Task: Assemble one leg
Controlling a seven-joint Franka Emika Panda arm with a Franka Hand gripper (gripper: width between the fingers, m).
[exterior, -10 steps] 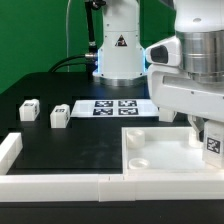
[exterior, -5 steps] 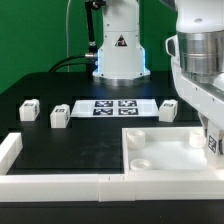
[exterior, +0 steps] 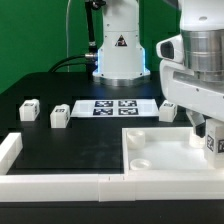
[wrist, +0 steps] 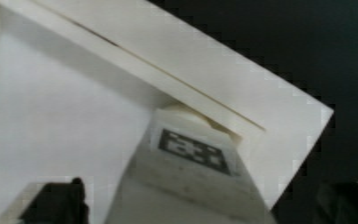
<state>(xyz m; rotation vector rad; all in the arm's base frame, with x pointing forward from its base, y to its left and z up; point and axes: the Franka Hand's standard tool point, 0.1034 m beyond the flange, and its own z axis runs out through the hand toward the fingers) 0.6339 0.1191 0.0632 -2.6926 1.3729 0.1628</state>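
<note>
My gripper (exterior: 211,137) is at the exterior view's right and is open around a leg (exterior: 214,146). This leg is a small white block with a black-and-white marker, standing upright at the far right corner of the large white square panel (exterior: 160,152). In the wrist view the leg (wrist: 197,160) stands between my two dark fingers (wrist: 55,201), with gaps beside it and the panel (wrist: 69,110) behind it. The leg's lower end rests on the panel. Three more legs stand on the black table: two at the left (exterior: 28,110) (exterior: 59,117) and one beside my gripper (exterior: 168,111).
The marker board (exterior: 113,107) lies flat in front of the robot base (exterior: 120,50). Long white bars (exterior: 55,181) run along the front edge and the left side (exterior: 9,150). The panel has a raised rim and corner holes (exterior: 141,160).
My hand has shifted sideways and turned above the panel's right corner. The leg between my fingers stays at about the same spot. The other legs have not moved.
</note>
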